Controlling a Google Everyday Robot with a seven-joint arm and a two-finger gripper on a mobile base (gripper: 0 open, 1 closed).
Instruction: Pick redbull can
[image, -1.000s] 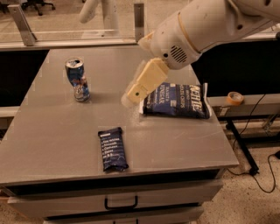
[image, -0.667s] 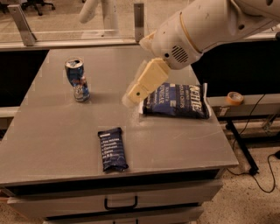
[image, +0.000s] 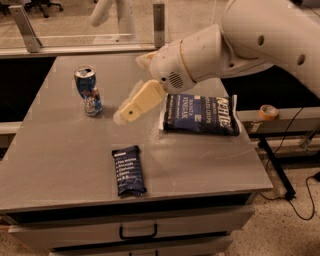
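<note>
The redbull can stands upright on the grey table at the back left. It is blue and silver, with a silver top rim and a dent around its middle. My gripper, cream-coloured at the end of the white arm, hangs low over the table just right of the can, a short gap away and not touching it. It points down and to the left, and holds nothing that I can see.
A flat dark blue snack bar wrapper lies near the front edge. A larger dark blue chip bag lies at the right, under the arm. A tape roll sits on a ledge beyond the table's right edge. Drawers are below.
My gripper and arm have moved left, away from the chip bag and closer to the can. The can, the snack bar and the bag have not moved.
</note>
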